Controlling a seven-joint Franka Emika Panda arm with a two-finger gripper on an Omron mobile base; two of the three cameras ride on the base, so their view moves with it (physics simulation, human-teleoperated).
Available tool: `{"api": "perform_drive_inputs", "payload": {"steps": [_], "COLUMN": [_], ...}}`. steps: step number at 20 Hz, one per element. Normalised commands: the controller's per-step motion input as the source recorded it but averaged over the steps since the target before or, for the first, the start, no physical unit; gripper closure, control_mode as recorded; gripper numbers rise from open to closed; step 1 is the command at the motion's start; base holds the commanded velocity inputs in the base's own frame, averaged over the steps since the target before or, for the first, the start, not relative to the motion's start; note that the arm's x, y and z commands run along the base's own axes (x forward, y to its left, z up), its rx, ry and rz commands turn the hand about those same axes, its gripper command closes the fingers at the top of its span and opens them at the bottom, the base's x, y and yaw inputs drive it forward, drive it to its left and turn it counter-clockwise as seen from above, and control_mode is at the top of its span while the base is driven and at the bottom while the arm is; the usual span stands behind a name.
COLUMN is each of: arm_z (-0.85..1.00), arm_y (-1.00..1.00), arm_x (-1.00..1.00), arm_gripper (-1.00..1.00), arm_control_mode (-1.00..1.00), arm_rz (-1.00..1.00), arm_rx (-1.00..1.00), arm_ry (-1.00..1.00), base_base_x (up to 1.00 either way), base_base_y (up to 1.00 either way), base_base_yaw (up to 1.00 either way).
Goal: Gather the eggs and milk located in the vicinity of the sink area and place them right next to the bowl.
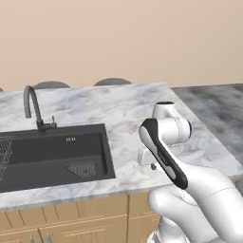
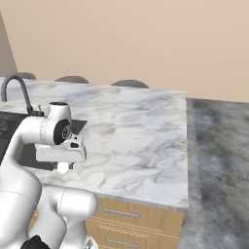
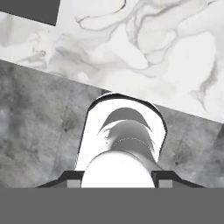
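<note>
The claw (image 3: pixel 117 175) is pressed onto a smooth white rounded thing that I take to be an egg (image 2: pixel 63 168), pinched between the two dark finger tips and hanging just under the hand. In the right base view the egg sits low at the near edge of the marble worktop (image 1: pixel 123 109), to the right of the black sink (image 1: pixel 47 161) and its arched faucet (image 1: pixel 32 102), with the arm folded tightly back on itself. The hand view looks past the egg at grey floor (image 2: pixel 214 146) and the worktop edge, so the load seems to hang at or just off the front lip rather than well over the stone. The step in hand looks like the carry: one item is picked up and has to travel to the bowl. To do it well, lift first so the egg clears the lip, then swing over the open marble rather than along the edge, where a slip would drop it to the floor. Move smoothly, since an egg is round and slick and can roll in a two-point pinch; grip firmly but no harder. Set it down low, just beside the bowl without knocking it, and part the fingers only once it rests on the stone
</note>
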Motion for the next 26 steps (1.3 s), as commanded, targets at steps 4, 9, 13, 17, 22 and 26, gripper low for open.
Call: {"api": "perform_drive_inputs", "payload": {"steps": [4, 9, 13, 17, 22, 26], "arm_z": [0.00, 0.00, 0.00, 0.00, 0.00, 0.00], "arm_y": [0.00, 0.00, 0.00, 0.00, 0.00, 0.00], "arm_x": [0.00, 0.00, 0.00, 0.00, 0.00, 0.00], "arm_gripper": [1.00, 1.00, 1.00, 1.00, 1.00, 1.00], "arm_control_mode": [1.00, 1.00, 1.00, 1.00, 1.00, 1.00], "arm_rz": [0.00, 0.00, 0.00, 0.00, 0.00, 0.00], "arm_rx": [0.00, 0.00, 0.00, 0.00, 0.00, 0.00], "arm_ry": [0.00, 0.00, 0.00, 0.00, 0.00, 0.00], "base_base_x": [0.00, 0.00, 0.00, 0.00, 0.00, 0.00], "base_base_y": [1.00, 1.00, 1.00, 1.00, 1.00, 1.00], "base_base_yaw": [0.00, 0.00, 0.00, 0.00, 0.00, 0.00]}}
